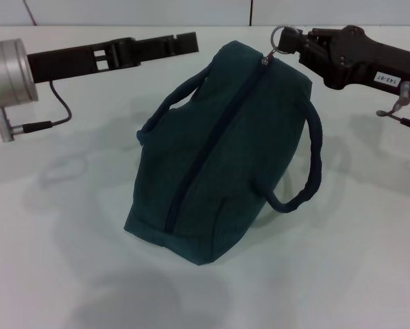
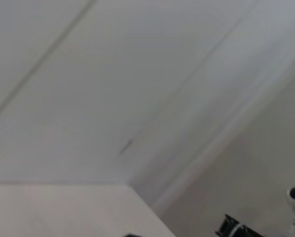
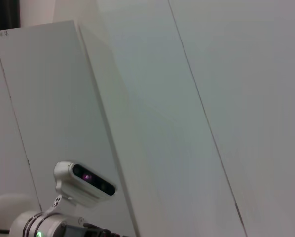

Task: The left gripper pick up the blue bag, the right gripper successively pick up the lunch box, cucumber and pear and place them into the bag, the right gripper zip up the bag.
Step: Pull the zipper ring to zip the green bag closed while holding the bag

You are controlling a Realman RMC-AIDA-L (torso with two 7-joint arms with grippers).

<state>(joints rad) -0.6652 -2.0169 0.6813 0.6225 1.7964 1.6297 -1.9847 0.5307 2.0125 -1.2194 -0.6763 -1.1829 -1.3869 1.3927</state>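
Note:
The blue bag (image 1: 225, 151) stands on the white table in the head view, its zip (image 1: 205, 144) drawn closed along the top. My right gripper (image 1: 302, 42) is at the bag's far right corner, shut on the ring zip pull (image 1: 284, 37). My left gripper (image 1: 191, 42) hovers just left of the bag's far end, a small gap away and not touching it. The bag's two loop handles (image 1: 308, 171) hang down its sides. The lunch box, cucumber and pear are out of view.
The white table (image 1: 68, 260) spreads around the bag. The left wrist view shows pale wall panels (image 2: 113, 98) and a bit of robot hardware. The right wrist view shows a white cabinet (image 3: 63, 98) and the left arm's wrist camera (image 3: 83, 185).

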